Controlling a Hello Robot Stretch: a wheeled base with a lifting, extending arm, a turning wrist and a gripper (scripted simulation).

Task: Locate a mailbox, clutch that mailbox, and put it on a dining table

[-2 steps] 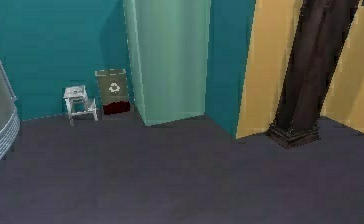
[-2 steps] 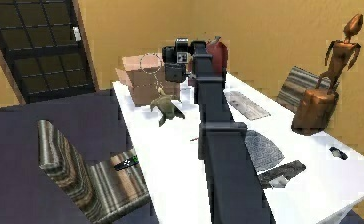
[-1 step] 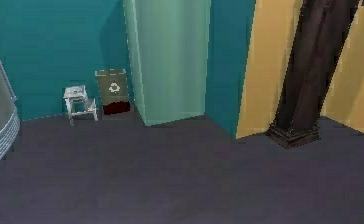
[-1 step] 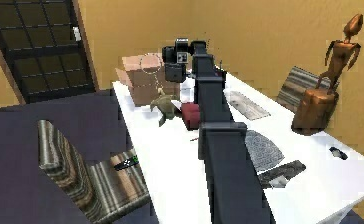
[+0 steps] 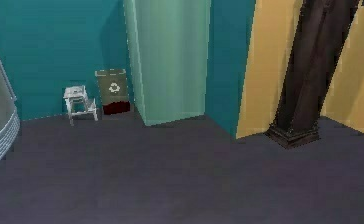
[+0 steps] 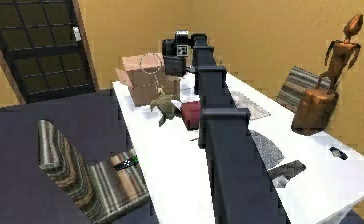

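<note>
A tan boxy thing (image 6: 140, 80) shows at the far end of the white dining table (image 6: 180, 160) in the arm side view; its shape does not settle whether it is the mailbox. The dark arm (image 6: 225, 130) reaches out over the table to two white marked squares (image 6: 180, 46). The gripper (image 6: 153, 70) lies left of them, with its thin fingers in front of the tan thing. I cannot tell whether it holds anything.
An olive blob (image 6: 165, 104) and a dark red thing (image 6: 191, 114) lie on the table, with a wooden figure statue (image 6: 325, 85) at its right. Striped chairs (image 6: 85, 175) (image 6: 298, 85) flank it, near a dark door (image 6: 40, 45). Ahead stand a recycling bin (image 5: 112, 90), a white stool (image 5: 80, 103) and a tall dark clock case (image 5: 310, 70).
</note>
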